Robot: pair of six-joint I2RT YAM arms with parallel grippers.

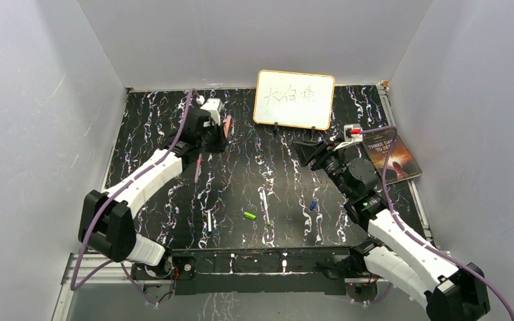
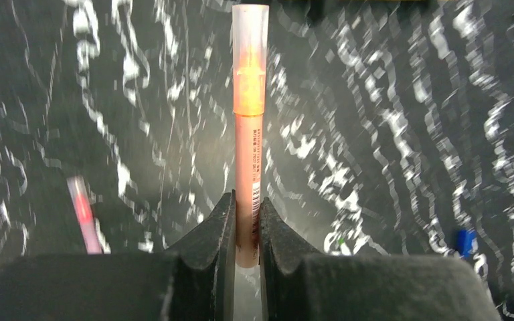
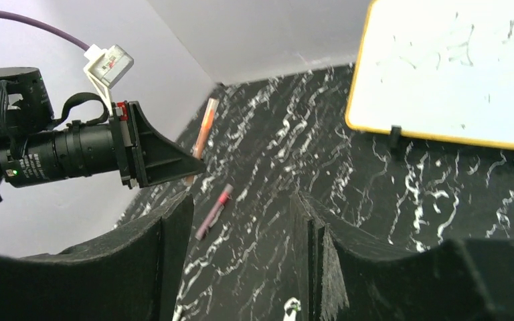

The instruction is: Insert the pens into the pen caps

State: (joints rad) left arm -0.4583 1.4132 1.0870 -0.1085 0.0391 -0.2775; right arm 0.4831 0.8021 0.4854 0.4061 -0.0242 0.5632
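At 10 o'clock on the surface (image 1: 241,180), the left jaws squeeze an orange pen (image 2: 247,167). At 3 o'clock, the right jaws are half open, holding nothing.

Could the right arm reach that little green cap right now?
Probably yes: the right gripper is open and empty, and the green cap lies uncovered on the table, in open space near that arm.

Marbled table (image 1: 148,200); pens (image 1: 264,204), caps (image 1: 249,215), book (image 1: 392,158), whiteboard (image 1: 294,99)
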